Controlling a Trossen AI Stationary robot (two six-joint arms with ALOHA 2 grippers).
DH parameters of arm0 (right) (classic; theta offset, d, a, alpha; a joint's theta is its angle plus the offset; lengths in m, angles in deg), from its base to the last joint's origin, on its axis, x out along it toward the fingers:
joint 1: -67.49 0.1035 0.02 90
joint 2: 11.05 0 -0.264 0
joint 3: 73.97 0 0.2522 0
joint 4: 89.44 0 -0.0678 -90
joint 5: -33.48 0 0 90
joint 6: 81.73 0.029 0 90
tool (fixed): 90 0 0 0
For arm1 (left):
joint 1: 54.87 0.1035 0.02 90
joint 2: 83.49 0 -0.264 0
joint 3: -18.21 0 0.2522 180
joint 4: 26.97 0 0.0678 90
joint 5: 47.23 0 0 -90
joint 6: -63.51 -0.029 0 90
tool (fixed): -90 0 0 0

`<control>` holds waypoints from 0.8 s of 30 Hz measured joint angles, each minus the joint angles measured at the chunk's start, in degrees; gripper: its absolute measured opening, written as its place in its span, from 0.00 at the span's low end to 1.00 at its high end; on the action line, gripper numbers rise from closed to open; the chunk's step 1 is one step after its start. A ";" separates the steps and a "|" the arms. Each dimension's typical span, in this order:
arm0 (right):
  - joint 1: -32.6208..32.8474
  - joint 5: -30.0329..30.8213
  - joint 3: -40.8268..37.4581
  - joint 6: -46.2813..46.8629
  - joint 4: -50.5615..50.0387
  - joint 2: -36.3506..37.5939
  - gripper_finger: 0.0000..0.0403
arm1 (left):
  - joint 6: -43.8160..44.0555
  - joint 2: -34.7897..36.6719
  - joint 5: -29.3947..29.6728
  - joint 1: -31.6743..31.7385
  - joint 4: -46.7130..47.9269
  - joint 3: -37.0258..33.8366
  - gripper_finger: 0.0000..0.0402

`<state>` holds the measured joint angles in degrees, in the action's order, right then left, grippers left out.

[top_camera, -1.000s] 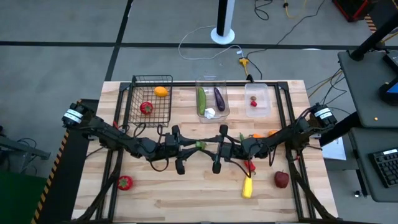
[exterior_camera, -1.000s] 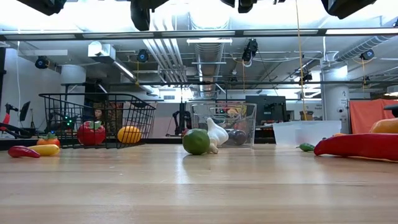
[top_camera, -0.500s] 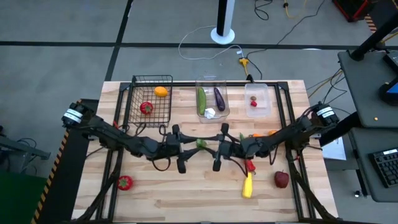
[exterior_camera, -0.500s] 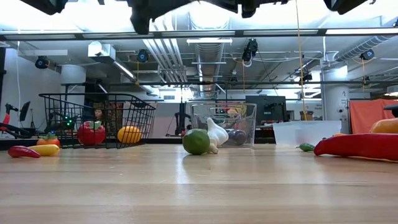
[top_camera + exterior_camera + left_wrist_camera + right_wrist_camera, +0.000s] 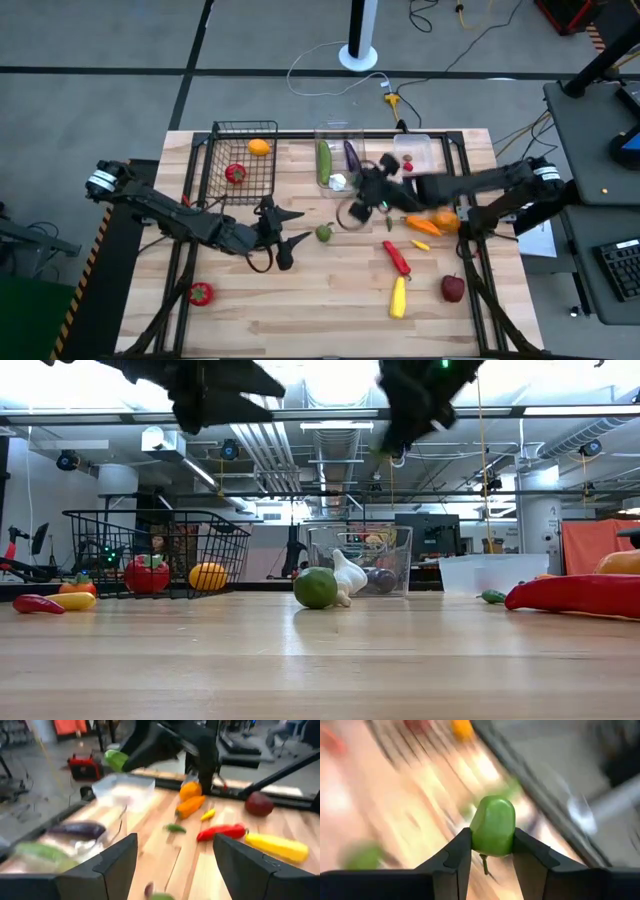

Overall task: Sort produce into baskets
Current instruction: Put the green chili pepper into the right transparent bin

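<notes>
My right gripper [image 5: 358, 206] hangs above the table just in front of the middle clear bin [image 5: 341, 140], shut on a small green pepper [image 5: 492, 826], which also shows in the left wrist view [image 5: 116, 760]. My left gripper [image 5: 303, 227] stands open left of the table's middle, with nothing between its fingers [image 5: 175, 865]. A round green fruit [image 5: 324, 233] lies on the wood just beyond its tips. The black wire basket [image 5: 222, 160] holds a red and an orange piece. The middle bin holds cucumber, eggplant and garlic. The shallow bin [image 5: 425, 150] holds red pieces. My right gripper pinches the green pepper by its two sides [image 5: 475, 839] between the two fingers. The stalk end points back toward the wrist, and the rounded end sticks out past the fingertips. The pepper is lifted clear of the table.
On the right half of the table lie orange peppers [image 5: 432, 220], a red chili [image 5: 397, 257], a yellow pepper [image 5: 398, 298] and a red apple [image 5: 453, 288]. A red piece [image 5: 201, 293] lies near the front left. Bare wood shows along the near edge.
Both grippers stood tip to tip at the table's middle. My right gripper has swung down and away toward the far edge and the clear bins with the green pepper, turning as it went. My left gripper has opened and tipped more level.
</notes>
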<state>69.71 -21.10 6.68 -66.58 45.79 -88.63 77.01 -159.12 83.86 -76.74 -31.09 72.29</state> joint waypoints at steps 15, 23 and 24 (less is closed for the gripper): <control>-34.40 -22.29 2.40 -0.37 -31.37 -0.83 0.29 | 6.70 -0.52 0.35 -0.04 6.19 0.00 0.59; -44.19 -24.28 -3.03 0.57 -29.29 -0.83 0.31 | 6.02 -0.51 0.41 -0.01 6.16 0.00 0.59; -44.76 -24.20 -4.03 0.57 -28.13 -0.83 0.31 | 5.65 -0.50 0.41 0.02 6.16 0.00 0.59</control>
<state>24.95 -45.30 2.64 -66.01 17.66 -89.46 82.66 -159.62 84.27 -76.71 -24.94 72.29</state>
